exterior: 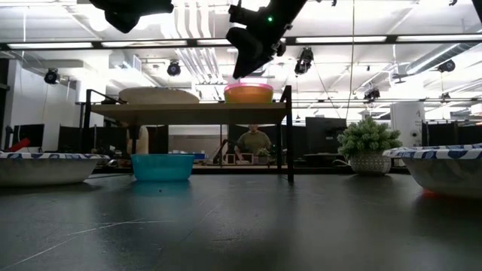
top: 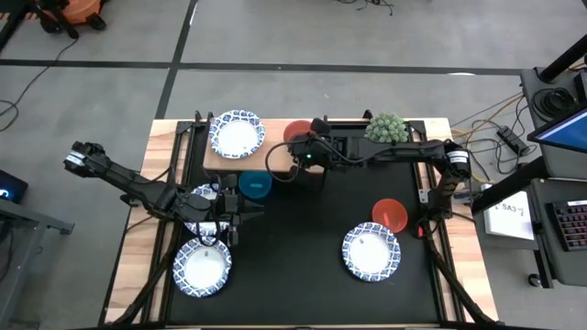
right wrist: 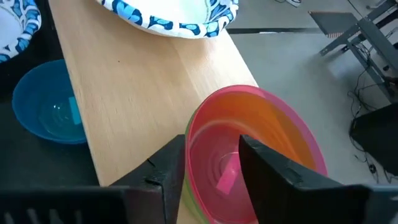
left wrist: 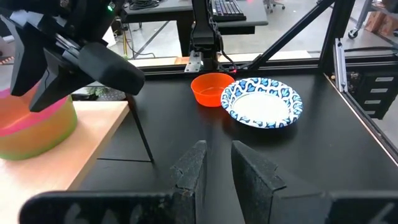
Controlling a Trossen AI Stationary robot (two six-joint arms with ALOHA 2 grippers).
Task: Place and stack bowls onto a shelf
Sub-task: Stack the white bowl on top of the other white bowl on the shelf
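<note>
R gripper [right wrist: 211,165] hangs just above the stacked magenta-on-green plastic bowls [right wrist: 249,155] on the light-brown wooden shelf [right wrist: 149,93], jaws spread, one finger inside the near rim, one outside. L gripper [left wrist: 225,168], jaws slightly parted and empty, is over the table farther off, so R is nearer.

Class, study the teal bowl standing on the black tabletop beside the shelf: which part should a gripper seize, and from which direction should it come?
Probably the rim, from straight above. The teal bowl stands upright, mouth open and empty, so one finger could go inside its thin wall and one outside. The side away from the shelf looks safest: the bowl sits close against the board's edge.
</note>
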